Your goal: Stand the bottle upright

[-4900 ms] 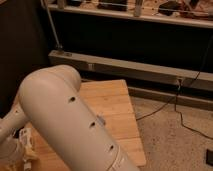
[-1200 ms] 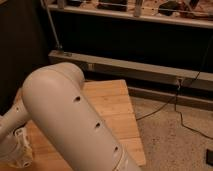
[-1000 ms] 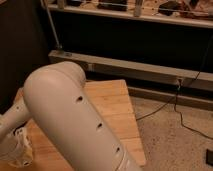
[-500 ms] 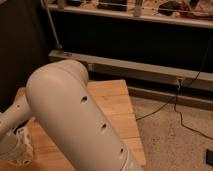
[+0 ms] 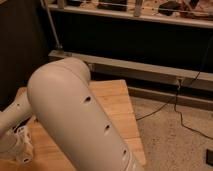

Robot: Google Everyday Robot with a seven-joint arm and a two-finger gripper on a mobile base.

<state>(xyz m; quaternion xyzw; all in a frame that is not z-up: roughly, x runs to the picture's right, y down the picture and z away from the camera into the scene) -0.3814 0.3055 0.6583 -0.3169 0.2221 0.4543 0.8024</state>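
The bottle does not show; it is hidden or out of view. My large white arm link (image 5: pixel 75 115) fills the left and middle of the camera view and covers most of the wooden table (image 5: pixel 117 100). A thinner white arm segment (image 5: pixel 15 117) runs to the lower left, ending in a wrist part with cables (image 5: pixel 20 146). My gripper is partly in view at the lower left.
The table's right edge drops to a speckled floor (image 5: pixel 175 140) with black cables (image 5: pixel 165 107). A long grey rail (image 5: pixel 150 70) and a dark shelf unit stand behind the table. A small dark object (image 5: pixel 210 157) lies at the right edge.
The big arm link has shifted slightly up and to the right. The thinner arm segment and the wrist part have moved too.
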